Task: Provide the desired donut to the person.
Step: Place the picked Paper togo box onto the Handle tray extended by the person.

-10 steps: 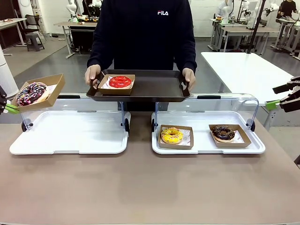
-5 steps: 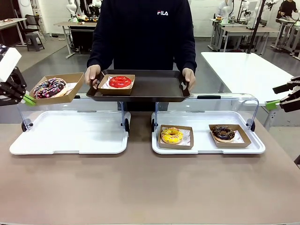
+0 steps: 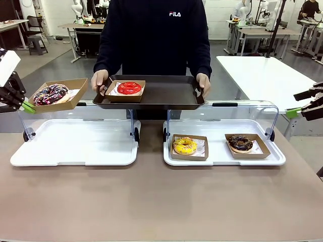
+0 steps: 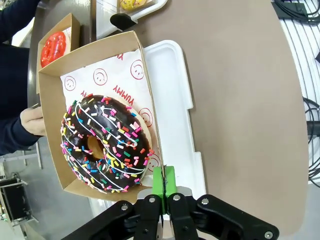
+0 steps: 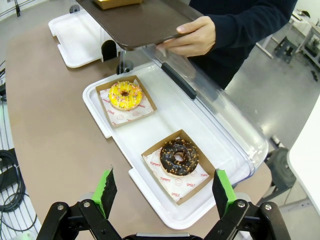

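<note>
A chocolate donut with coloured sprinkles [image 3: 50, 94] [image 4: 105, 142] lies in an open cardboard box [image 3: 70, 85]. My left gripper [image 3: 28, 107] [image 4: 163, 181] is shut on the near wall of that box and holds it level in the air, above the left white tray [image 3: 73, 146]. The person [image 3: 156, 35] stands across the table and holds a dark serving tray [image 3: 166, 93] with both hands. On it sits a red donut [image 3: 129, 87] [image 4: 52, 47] in its box. My right gripper [image 3: 299, 107] [image 5: 164, 192] hangs open at the far right, with nothing between its fingers.
The right white tray [image 3: 222, 161] [image 5: 95, 97] holds a yellow donut [image 3: 184, 145] [image 5: 125, 95] and a chocolate donut [image 3: 240, 143] [image 5: 179, 157], each in a box. Clear raised lids [image 3: 222, 113] stand behind both white trays. The brown tabletop [image 3: 161, 201] in front is bare.
The boxed sprinkle donut was tilted a second ago and is level now. My left gripper carried it right toward the person's tray, then drifted slightly back left. The right arm has not moved.
</note>
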Motion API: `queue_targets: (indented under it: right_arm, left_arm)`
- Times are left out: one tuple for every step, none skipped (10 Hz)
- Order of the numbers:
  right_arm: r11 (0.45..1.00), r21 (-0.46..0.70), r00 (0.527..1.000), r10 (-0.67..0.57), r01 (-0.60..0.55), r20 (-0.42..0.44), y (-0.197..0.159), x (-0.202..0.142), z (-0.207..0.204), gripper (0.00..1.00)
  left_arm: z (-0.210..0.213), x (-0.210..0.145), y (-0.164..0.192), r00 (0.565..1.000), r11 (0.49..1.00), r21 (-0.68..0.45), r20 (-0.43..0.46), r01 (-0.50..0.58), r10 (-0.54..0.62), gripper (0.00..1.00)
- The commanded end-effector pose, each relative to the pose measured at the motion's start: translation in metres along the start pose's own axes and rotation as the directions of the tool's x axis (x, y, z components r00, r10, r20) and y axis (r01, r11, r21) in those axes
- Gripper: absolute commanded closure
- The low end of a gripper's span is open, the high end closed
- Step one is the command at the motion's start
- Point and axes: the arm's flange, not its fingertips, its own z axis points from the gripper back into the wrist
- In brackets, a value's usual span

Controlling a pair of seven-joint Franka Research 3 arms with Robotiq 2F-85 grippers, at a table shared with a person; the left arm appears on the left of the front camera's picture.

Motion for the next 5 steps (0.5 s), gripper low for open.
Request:
queue_targets:
  right_arm:
    - [1.000,0.008,1.000,0.001,-0.002,0.020,0.000,-0.002,-0.002,0.00]
    - [1.000,0.008,1.000,0.001,-0.002,0.020,0.000,-0.002,-0.002,0.00]
    - [1.000,0.008,1.000,0.001,-0.002,0.020,0.000,-0.002,-0.002,0.00]
    - [1.000,0.008,1.000,0.001,-0.002,0.020,0.000,-0.002,-0.002,0.00]
    - [1.000,0.008,1.000,0.001,-0.002,0.020,0.000,-0.002,-0.002,0.00]
  left_arm:
    - [0.009,0.043,0.037,0.999,0.998,-0.056,-0.037,-0.037,0.035,0.99]
    - [0.012,0.080,0.066,0.999,0.994,-0.103,-0.030,-0.047,0.044,0.99]
    - [0.010,0.114,0.089,0.997,0.989,-0.140,-0.067,-0.046,0.037,0.99]
    - [0.006,0.139,0.109,0.995,0.986,-0.156,-0.090,-0.059,0.046,0.99]
    - [-0.006,0.164,0.128,0.990,0.984,-0.155,-0.121,-0.089,0.071,0.99]
